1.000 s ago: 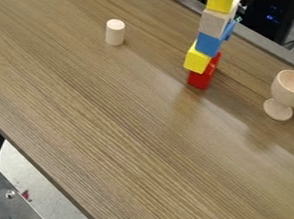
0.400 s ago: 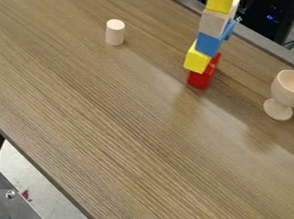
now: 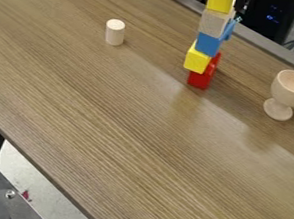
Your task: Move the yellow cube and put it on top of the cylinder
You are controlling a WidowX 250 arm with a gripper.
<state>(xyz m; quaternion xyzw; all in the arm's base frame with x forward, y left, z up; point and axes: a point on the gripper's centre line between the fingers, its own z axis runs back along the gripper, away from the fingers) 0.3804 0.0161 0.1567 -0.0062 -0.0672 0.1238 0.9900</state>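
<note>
Condition of my jaws: I cannot tell whether they are released, clenched or grasping anything. The uppermost yellow cube (image 3: 220, 0) sits at the head of a tower near the top edge of the camera view, on a beige block (image 3: 214, 23). Below that, in order, I record a blue block (image 3: 208, 44), a lower yellow block (image 3: 197, 60) jutting to the view's left, and a red block (image 3: 199, 80) at the foot. The far end of the blue block shows beside the beige block, though it is partly hidden. The pale cylinder (image 3: 114, 32) stands upright on the wooden table (image 3: 141, 126), well apart from the tower, to its left. A wooden goblet (image 3: 291, 89) stands upright to the tower's right.
</note>
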